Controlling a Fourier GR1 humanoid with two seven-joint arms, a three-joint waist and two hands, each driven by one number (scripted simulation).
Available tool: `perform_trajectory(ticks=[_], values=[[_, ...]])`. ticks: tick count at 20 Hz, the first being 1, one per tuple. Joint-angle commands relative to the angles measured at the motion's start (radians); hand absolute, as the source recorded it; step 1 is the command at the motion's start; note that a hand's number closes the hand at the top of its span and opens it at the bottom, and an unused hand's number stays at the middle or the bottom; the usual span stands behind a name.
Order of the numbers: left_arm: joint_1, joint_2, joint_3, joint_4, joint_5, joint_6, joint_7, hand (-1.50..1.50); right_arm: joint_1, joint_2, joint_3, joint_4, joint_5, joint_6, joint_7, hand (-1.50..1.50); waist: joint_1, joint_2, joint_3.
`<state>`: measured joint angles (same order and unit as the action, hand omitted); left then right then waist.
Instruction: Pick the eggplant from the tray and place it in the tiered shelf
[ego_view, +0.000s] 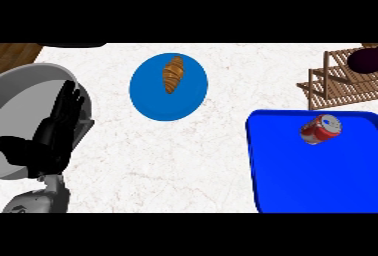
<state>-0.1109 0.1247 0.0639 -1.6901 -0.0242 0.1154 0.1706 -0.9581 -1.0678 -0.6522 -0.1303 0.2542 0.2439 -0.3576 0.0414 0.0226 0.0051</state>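
The left hand stands upright at the left edge, fingers straight and relaxed, over a grey plate — the right hand doesn't show. The eggplant sits in the wooden tiered shelf at the top right corner, cut off by the edge, so its long axis can't be told. Pale worktop lies open between the blue plate with its croissant and the blue tray — a red can lies on it.

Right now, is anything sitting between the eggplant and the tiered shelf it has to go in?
Nothing visible does. The eggplant already sits on the wooden tiered shelf at the upper right, off the blue tray, which holds only a red can. The left hand rests open at the left.
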Motion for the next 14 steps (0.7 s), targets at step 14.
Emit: perform_trajectory(ticks=[14], values=[[0.007, -0.003, 0.009, 0.009, 0.0, 0.001, -0.018, 0.0, 0.257, -0.184, -0.096, 0.035, -0.09, 0.271, -0.082, -1.5, -0.011, 0.003, 0.008]])
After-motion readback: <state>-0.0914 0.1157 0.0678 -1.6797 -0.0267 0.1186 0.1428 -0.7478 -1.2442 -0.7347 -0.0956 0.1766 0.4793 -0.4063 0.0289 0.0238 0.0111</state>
